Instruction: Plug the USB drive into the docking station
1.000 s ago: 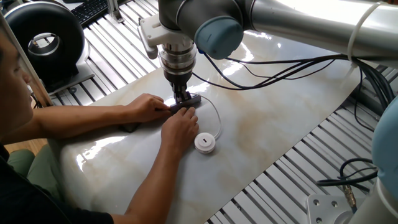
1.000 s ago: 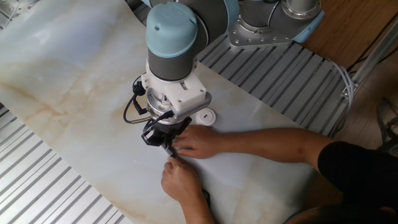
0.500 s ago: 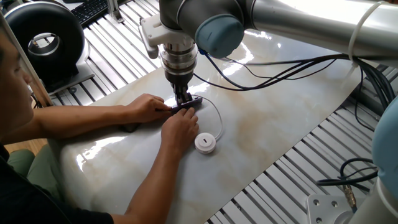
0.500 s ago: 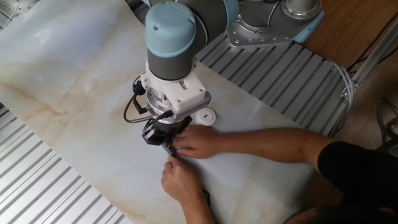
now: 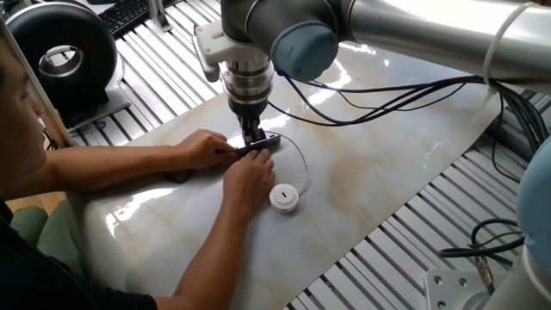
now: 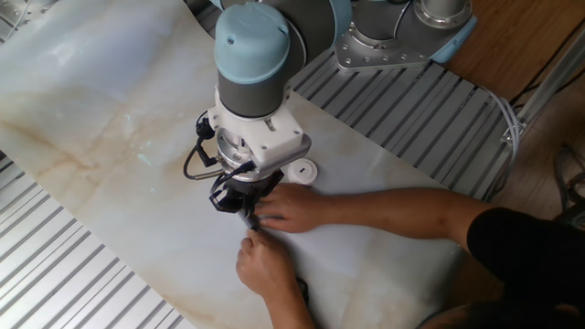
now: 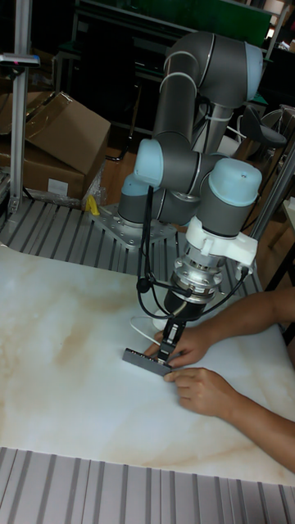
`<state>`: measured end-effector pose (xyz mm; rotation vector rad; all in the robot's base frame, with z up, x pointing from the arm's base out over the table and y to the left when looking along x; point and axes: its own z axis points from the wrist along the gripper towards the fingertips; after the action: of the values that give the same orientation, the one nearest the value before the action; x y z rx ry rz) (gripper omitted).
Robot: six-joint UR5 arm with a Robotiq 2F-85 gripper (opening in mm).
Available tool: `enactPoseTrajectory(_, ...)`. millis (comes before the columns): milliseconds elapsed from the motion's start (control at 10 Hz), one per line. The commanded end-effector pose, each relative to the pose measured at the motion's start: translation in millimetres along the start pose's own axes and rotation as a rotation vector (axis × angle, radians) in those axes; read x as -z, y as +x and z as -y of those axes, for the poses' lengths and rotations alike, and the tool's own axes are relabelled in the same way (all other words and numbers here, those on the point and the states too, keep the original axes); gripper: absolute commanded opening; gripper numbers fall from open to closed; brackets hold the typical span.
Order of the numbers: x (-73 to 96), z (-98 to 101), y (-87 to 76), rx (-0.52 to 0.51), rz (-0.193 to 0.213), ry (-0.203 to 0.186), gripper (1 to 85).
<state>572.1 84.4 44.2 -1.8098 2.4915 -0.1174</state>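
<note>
Silver-grey and slim, the docking station (image 7: 146, 362) stands on its long edge on the marble-patterned worktop (image 5: 387, 164), pinned near the middle of the scene by a person's two hands, one hand (image 5: 203, 148) on its left end and the other hand (image 5: 250, 179) just in front of it. The gripper (image 7: 167, 354) stands upright directly over the bar, its jaws drawn narrow and down at the bar's top; whether they pinch the small plug or the bar itself I cannot tell, since the fingers hide the contact. The USB drive (image 5: 284, 198), a white round puck, rests to the right of the hands, its thin white cable (image 5: 299, 158) looping back towards the bar.

To do this step well, the plug should be held square to the port and pushed straight down into the bar's top edge, slowly, while the hands keep the bar from sliding; any tilt would likely jam it.

Counted: one arm, one gripper, one docking station, one USB drive, two human hands.
</note>
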Motion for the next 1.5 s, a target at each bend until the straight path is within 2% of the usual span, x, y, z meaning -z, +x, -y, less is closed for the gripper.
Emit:
enactPoseTrajectory(0,0.1,3.7,-3.7,-0.009,0.019,0.008,1.3)
enactPoseTrajectory(600,-0.4,4.3,-6.0,-0.031,0.032,0.008,1.3)
enactPoseTrajectory(1000,1.2,-2.5,-8.2,-0.057,0.039,-0.013,1.3)
enactPoseTrajectory(1300,-3.6,-7.0,-9.0,-0.057,0.084,-0.037,1.3)
enactPoseTrajectory(1400,-3.9,-6.5,-7.1,-0.049,0.085,-0.036,1.3)
